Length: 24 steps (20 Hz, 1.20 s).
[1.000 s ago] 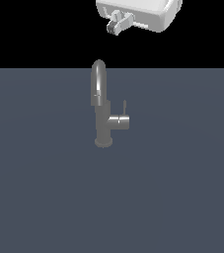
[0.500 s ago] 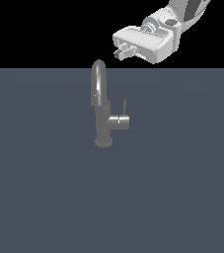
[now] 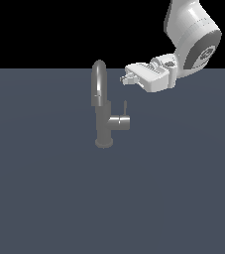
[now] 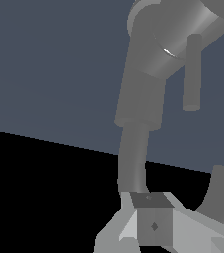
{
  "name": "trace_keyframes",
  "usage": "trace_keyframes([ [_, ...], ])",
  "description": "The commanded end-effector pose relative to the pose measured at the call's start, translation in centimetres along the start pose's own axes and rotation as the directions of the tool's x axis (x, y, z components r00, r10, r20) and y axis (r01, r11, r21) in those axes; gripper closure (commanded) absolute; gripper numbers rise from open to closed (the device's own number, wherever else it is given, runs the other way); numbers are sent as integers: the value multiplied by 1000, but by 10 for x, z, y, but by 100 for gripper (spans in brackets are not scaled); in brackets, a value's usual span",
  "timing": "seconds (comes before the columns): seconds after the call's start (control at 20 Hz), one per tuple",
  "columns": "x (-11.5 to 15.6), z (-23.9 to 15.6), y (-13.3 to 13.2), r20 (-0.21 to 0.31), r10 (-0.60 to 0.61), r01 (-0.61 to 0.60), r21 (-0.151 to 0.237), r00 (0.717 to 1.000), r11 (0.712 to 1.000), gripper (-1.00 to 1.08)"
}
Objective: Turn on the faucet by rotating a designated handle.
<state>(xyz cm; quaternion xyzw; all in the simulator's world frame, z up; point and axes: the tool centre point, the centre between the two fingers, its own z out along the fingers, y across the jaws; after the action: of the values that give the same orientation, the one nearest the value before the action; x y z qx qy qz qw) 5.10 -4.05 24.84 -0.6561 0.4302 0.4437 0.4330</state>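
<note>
Wrist view only: handle (image 4: 192,74) close-up; hand (image 3: 125,78) apart.

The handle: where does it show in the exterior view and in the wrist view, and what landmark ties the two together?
Exterior view: the handle is the thin stick rising from the side stub, on the exterior view's right of the post.
Wrist view: the handle is the thin rod crossing the stub, beyond the pincer.
Shared landmark: the faucet post.

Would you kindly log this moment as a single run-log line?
phase: approach | pincer: above handle, apart from it | faucet: upright, untouched | handle: upright, not yet turned | grip state: unclear
</note>
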Motion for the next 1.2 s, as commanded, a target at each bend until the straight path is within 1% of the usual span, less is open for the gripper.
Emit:
trace_keyframes([
  [0.0,20,0,-3,51,48,-51,56,998,997,108],
  [0.1,35,0,-4,88,81,-89,94,993,992,108],
  [0.25,54,2,-4,137,121,-140,140,983,980,108],
  [0.4,70,4,-4,178,151,-182,175,972,967,108],
  [0.55,81,7,-4,209,172,-214,200,963,956,108],
  [0.8,90,9,-3,234,188,-240,220,954,946,108],
  [1.15,89,9,-3,231,185,-236,217,955,947,108],
])
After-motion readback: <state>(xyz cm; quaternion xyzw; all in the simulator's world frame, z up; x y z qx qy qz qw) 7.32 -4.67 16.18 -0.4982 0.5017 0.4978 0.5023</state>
